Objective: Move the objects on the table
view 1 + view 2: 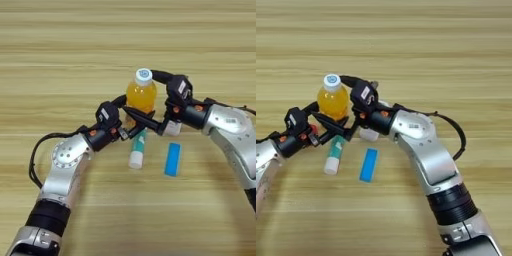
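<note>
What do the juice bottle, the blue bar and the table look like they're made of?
Orange juice bottle: probably clear plastic, since the orange liquid shows through, with an opaque white cap. Flat blue bar: uniform matte blue, likely plastic or rubber; can't tell which. Table: wood or wood-look laminate, with lengthwise plank grain and a low sheen.

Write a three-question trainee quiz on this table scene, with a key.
1. True or false: the orange juice bottle lies on its side.
2. Which lies further toward the robot's right: the teal-and-white tube or the flat blue bar?
3. The left gripper and the right gripper both reach toward which object?

Key
1. False; it stands upright with its white cap up.
2. The flat blue bar.
3. The orange juice bottle.
</note>
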Controlling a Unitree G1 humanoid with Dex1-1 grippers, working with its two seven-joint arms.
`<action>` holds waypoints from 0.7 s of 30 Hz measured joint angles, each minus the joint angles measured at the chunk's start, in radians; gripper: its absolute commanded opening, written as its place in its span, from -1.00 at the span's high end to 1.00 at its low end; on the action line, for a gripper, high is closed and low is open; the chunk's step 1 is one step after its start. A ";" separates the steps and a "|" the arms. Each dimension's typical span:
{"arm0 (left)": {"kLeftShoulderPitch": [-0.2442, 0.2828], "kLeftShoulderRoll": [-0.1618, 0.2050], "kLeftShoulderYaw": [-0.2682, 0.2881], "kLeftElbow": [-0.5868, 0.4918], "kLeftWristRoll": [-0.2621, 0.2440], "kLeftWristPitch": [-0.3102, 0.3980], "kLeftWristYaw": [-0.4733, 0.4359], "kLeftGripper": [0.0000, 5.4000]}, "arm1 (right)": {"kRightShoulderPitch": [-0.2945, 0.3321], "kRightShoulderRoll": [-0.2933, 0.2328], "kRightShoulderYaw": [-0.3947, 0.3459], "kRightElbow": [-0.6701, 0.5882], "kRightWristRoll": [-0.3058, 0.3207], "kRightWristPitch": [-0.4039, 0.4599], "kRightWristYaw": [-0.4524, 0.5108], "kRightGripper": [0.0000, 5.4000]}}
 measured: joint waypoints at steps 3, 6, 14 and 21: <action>0.000 0.001 0.000 0.000 -0.001 0.000 -0.002 -0.25 | -0.007 0.006 -0.030 0.000 0.027 0.002 -0.001 -1.00; 0.000 0.002 0.000 0.000 -0.003 0.000 -0.008 -0.25 | -0.023 0.007 -0.066 -0.003 0.065 0.002 0.000 -1.00; 0.000 0.002 0.003 -0.001 -0.005 0.000 -0.022 -0.25 | -0.060 0.002 -0.183 -0.054 0.227 -0.001 0.041 -1.00; 0.000 0.001 0.007 0.000 -0.005 0.000 -0.024 -0.25 | -0.068 -0.006 -0.252 -0.088 0.311 -0.026 0.063 -1.00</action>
